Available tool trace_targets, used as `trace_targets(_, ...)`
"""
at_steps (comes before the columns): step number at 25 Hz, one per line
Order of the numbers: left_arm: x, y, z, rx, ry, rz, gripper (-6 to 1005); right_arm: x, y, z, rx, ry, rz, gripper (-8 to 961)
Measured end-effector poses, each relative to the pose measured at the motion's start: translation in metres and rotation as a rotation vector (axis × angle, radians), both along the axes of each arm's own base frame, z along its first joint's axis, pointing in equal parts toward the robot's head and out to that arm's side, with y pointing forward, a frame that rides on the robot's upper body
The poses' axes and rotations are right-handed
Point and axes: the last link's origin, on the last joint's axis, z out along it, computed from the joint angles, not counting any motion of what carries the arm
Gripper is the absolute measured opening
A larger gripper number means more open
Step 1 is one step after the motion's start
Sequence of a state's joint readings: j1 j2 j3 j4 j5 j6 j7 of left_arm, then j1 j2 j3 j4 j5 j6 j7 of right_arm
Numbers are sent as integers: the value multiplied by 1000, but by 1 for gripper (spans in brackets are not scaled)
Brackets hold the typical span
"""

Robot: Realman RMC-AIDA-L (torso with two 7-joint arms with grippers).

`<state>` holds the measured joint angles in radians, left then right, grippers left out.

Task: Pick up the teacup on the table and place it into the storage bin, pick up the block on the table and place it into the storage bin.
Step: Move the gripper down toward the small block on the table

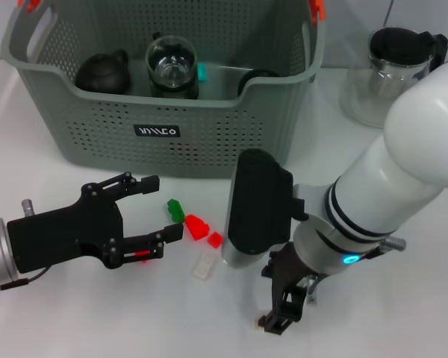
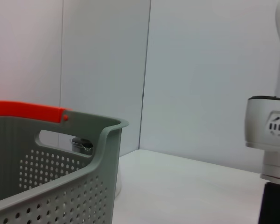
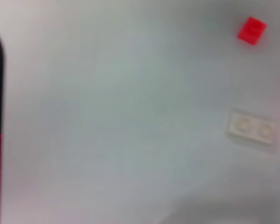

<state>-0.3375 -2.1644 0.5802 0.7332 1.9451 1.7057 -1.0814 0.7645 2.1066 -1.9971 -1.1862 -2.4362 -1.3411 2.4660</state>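
I see the bin (image 1: 164,97) at 12 on the counter (image 1: 75,321), with a dark teapot (image 1: 102,72), a glass cup (image 1: 172,68) and another dark item inside. Right arm (image 1: 403,164) comes in from 3; its end effector (image 1: 284,309) sits at 6, can't tell its state. Left end effector (image 1: 145,212) at 9, released, empty. Blocks lie between them: green (image 1: 175,209), red (image 1: 196,226), small red (image 1: 215,239), clear (image 1: 202,266).

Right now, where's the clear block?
Head view: the clear block lies on the table in front of the storage bin, just nearer the robot than the small red block, between both grippers.
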Motion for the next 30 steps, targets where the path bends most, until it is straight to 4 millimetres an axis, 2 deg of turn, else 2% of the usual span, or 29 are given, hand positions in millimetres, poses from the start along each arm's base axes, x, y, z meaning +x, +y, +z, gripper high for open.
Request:
trace_targets(9, -1, -1, 0, 2, -1, 5, 843, -8, -3, 4, -1, 21, 28, 796)
trace_targets(18, -2, -2, 0, 3, 0, 5, 843, -6, -10, 3, -44, 12, 7, 797)
trace_targets(30, -2, -2, 0, 5, 1, 3, 843, 1, -8, -3, -36, 1, -6, 797)
